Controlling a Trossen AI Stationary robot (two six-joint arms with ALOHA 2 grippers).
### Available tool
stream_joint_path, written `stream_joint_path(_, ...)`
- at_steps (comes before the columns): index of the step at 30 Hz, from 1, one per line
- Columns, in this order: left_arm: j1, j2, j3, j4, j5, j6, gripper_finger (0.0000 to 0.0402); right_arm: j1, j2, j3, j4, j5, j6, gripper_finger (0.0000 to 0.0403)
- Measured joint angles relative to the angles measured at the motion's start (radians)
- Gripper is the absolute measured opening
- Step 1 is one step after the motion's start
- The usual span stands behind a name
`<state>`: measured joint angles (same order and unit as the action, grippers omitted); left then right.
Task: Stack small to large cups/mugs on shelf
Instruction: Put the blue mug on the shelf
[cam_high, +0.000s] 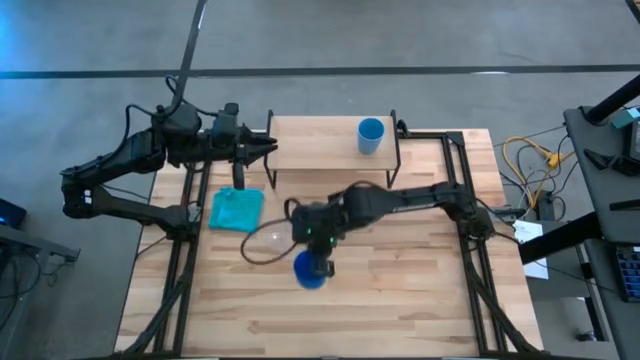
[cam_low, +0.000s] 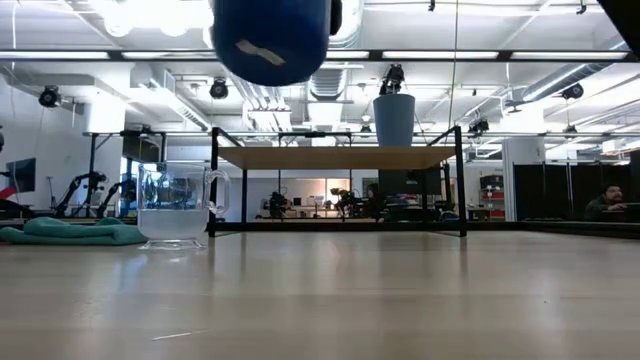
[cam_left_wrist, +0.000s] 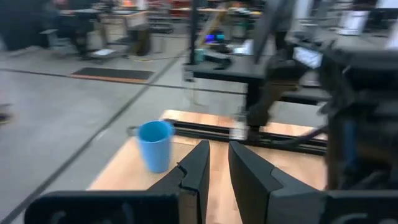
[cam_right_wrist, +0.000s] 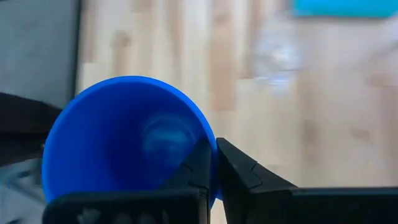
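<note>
Got right gripper (cam_right_wrist: 211, 165) clamped on rim of dark blue mug (cam_high: 311, 268), lifted over table middle. Looks rigid, light, slick; rim pinch could let it swing, so I'd go slow. Light blue cup (cam_high: 371, 136) on shelf (cam_high: 310, 150). Left gripper (cam_high: 268, 150) nearly closed, empty, at shelf's left end.

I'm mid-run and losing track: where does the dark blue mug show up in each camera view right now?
High view: the dark blue mug sits below centre, at the right gripper, near the small clear transparent cup.
Low view: top edge, left of centre, lifted above the table.
Left wrist view: not in it.
Right wrist view: lower left, mouth toward the camera, rim pinched.
Shared landmark: the clear cup.
</note>
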<state>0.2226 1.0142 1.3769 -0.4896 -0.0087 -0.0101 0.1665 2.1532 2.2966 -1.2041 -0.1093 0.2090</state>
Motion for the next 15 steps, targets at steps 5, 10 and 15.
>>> stream_joint_path(5,0.001,0.000,0.000,-0.032,-0.138,0.001,0.0047,-0.073,-0.014,0.054,-0.099,0.085,-0.045,0.0009)
stream_joint_path(10,0.001,0.000,0.000,-0.102,-0.154,0.023,0.0047,-0.162,-0.040,0.050,-0.132,0.085,-0.098,0.0009)
stream_joint_path(15,0.002,0.015,-0.002,-0.113,-0.154,0.019,0.0047,-0.259,-0.051,0.057,-0.130,0.085,-0.131,0.0009)
